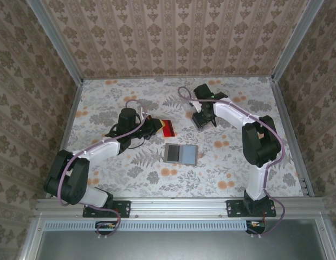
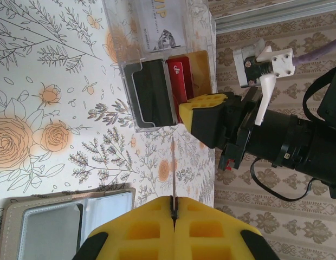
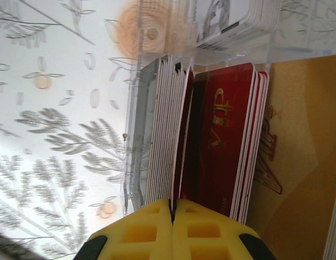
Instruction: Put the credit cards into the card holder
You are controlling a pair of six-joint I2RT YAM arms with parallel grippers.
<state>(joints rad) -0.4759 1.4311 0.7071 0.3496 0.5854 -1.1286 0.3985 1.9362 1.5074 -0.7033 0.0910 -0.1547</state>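
Now the left pincer (image 2: 173,205) nips a card (image 2: 173,168) by its edge, so it may slip. The right pincer (image 3: 172,206) is closed.

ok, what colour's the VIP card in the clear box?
VIP card is red, gold lettering; right wrist view.

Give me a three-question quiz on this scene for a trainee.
1. True or false: the card holder lies closed.
2. The right gripper, its jaws shut, has its tips at: A) the cards in the clear box; B) the card holder; C) the back wall.
3. Fill in: the gold letters on the red card read ___.
Key: 1 false, it lies open; 2 A; 3 VIP.
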